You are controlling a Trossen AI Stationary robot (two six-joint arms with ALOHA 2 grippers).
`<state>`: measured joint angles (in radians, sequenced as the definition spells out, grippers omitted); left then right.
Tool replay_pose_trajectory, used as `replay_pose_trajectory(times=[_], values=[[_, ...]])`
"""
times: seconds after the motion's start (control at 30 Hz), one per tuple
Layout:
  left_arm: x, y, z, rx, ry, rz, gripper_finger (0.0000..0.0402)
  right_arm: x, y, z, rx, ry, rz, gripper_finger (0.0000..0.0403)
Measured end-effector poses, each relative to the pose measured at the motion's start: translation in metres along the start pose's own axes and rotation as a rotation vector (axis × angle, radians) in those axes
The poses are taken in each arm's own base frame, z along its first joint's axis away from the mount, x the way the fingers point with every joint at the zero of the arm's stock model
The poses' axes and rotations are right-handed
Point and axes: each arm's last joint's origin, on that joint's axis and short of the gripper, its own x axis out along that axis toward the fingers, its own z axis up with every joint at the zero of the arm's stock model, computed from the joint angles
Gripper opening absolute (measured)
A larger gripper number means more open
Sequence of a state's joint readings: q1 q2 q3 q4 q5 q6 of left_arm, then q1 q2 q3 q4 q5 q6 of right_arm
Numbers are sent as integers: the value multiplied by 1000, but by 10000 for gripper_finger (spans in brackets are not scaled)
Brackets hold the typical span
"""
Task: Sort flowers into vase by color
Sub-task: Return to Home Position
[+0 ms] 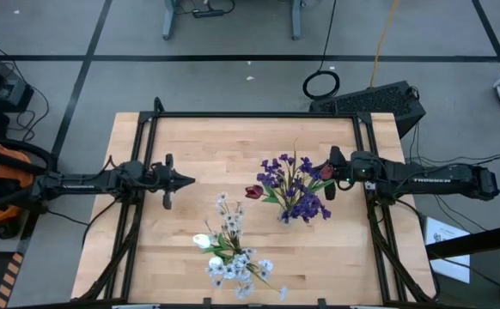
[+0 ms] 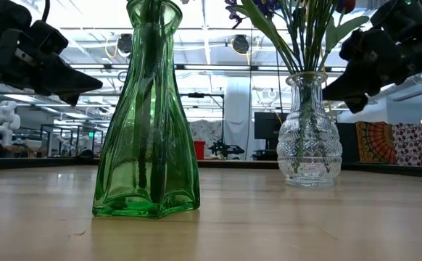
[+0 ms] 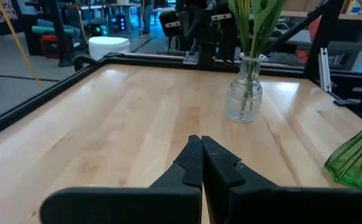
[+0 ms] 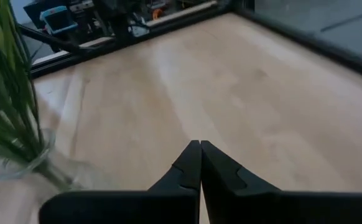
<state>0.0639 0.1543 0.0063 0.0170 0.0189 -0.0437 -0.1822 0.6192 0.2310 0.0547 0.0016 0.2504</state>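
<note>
Left gripper point(image 3: 199, 140) jaws together; clear vase point(image 3: 244, 94) ahead, probably green vase point(image 3: 356, 162) nearer.

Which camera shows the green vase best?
The low view: the green vase stands close, its body showing base to neck. The high view hides it under the white flowers; the left wrist view catches only an edge; the right wrist view misses it.

Nothing can be read for certain. In the high view, pale lettering runs along the left arm point(image 1: 78, 181) and the right arm point(image 1: 430, 180), too small to make out. A printed sheet point(image 1: 443, 233) beside the desk point(image 1: 190, 137) is equally illegible.
</note>
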Motion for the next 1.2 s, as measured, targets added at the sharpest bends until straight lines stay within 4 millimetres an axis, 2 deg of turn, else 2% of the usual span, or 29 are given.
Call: replay_pose_trajectory(times=[0.17, 0.47, 0.6, 1.03, 1.2], values=[[0, 0, 0, -21, 0, 0, 0, -6, 3, -5, 67, 44, 18, 0], [0, 0, 0, -22, 2, -1, 0, -11, 23, -9, 11, 33, 57, 0], [0, 0, 0, -23, 3, -2, 0, -19, 25, -11, -12, 37, 63, 0], [0, 0, -1, -21, 4, -2, 0, -54, 19, -9, -101, -96, 100, 0], [0, 0, -1, -11, 4, -2, 0, -62, 17, -10, -114, -227, 138, 0]])
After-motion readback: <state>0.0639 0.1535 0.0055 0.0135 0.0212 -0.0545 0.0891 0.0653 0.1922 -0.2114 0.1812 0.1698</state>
